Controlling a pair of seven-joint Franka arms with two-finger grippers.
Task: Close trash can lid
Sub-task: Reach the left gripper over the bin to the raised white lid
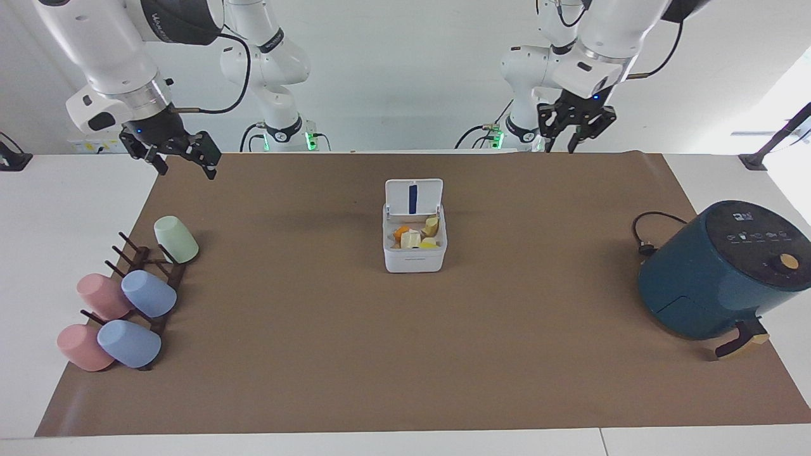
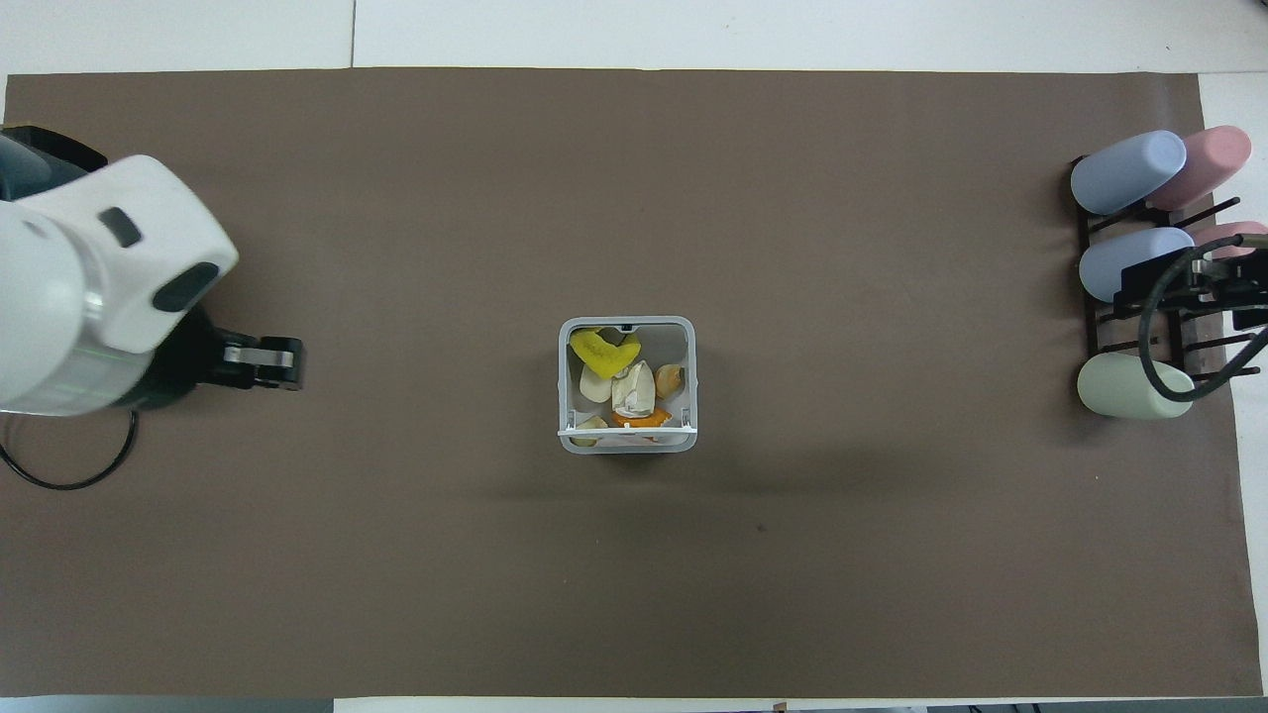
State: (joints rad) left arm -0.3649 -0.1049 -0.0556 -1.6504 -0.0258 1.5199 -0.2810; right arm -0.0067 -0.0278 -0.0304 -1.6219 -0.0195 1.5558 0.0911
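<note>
The small white trash can (image 1: 415, 256) stands in the middle of the brown mat, with food scraps inside; it also shows in the overhead view (image 2: 694, 386). Its lid (image 1: 413, 196) stands upright on the side nearer to the robots, the dark blue strip showing; from overhead the lid (image 2: 624, 433) is seen edge-on. My left gripper (image 1: 560, 147) is half closed and empty, raised over the mat, between the trash can and the air fryer; it also shows overhead (image 2: 267, 362). My right gripper (image 1: 184, 163) is open and waits, raised by the cup rack's end.
A dark teal air fryer (image 1: 716, 272) with a black cord (image 1: 646, 231) stands at the left arm's end. A dark rack with several pastel cups (image 1: 127, 297) lies at the right arm's end, also seen overhead (image 2: 1129, 267). Brown mat (image 1: 405, 354) covers the table.
</note>
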